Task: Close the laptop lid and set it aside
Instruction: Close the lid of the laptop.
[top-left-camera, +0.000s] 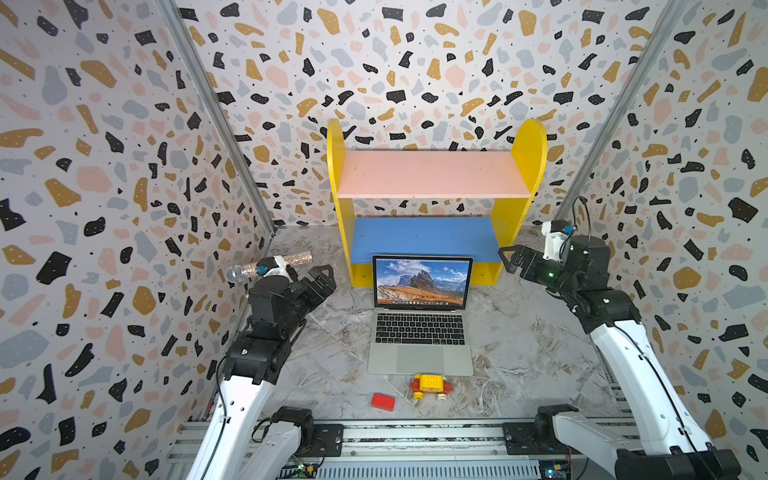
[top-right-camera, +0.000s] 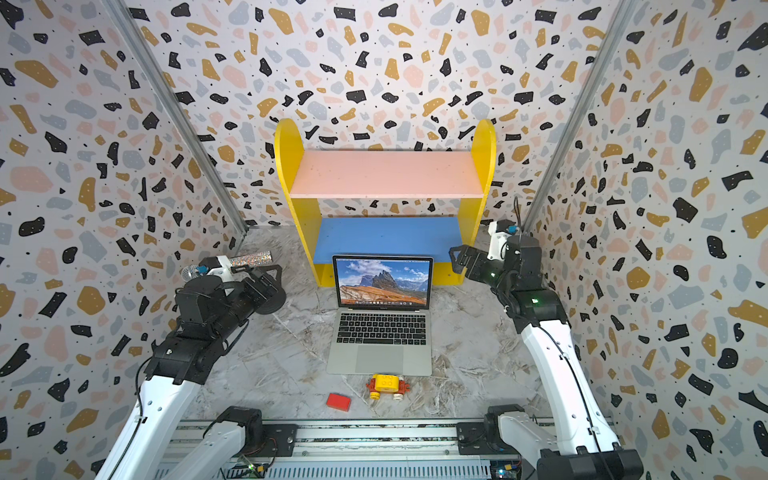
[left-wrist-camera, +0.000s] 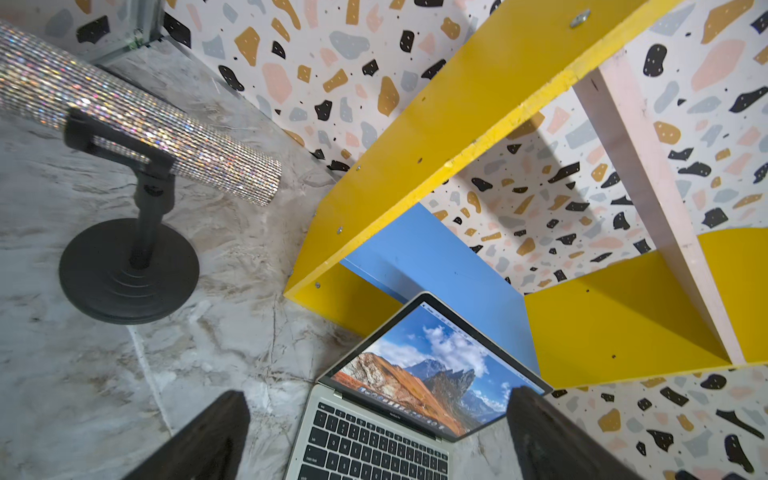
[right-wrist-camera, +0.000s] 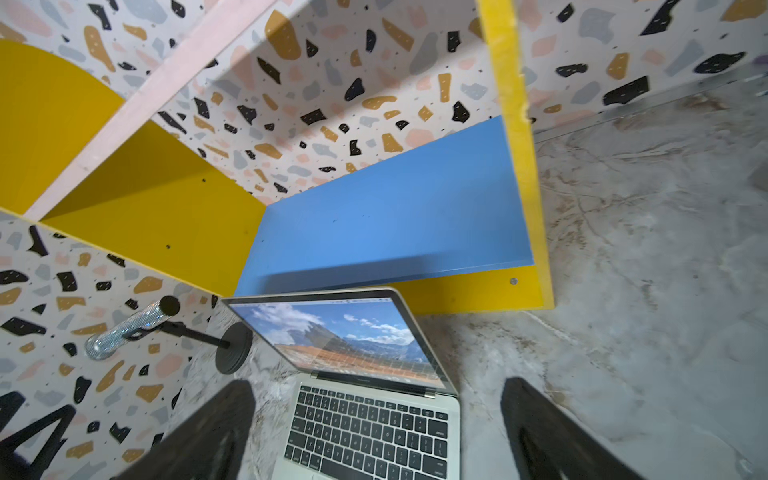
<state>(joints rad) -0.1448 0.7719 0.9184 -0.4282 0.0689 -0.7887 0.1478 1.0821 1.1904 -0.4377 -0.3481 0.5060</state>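
Two robot arms reach in from the near edge of a marble-patterned worktop, elbows bent, both angled inward toward an open laptop at the centre. The left arm is raised beside the laptop's left side. The left fingers are spread wide, gripping nothing and clear of the screen. The right arm reaches further back, near the right post of a yellow shelf unit. The right fingers are also spread wide and empty. The laptop lid stands upright, showing mountains, just in front of the shelf. A sparkly microphone on a stand sits behind the left arm. A yellow toy car sits just in front of the laptop's front edge, with a red block near it. Open worktop lies on either side of the laptop.
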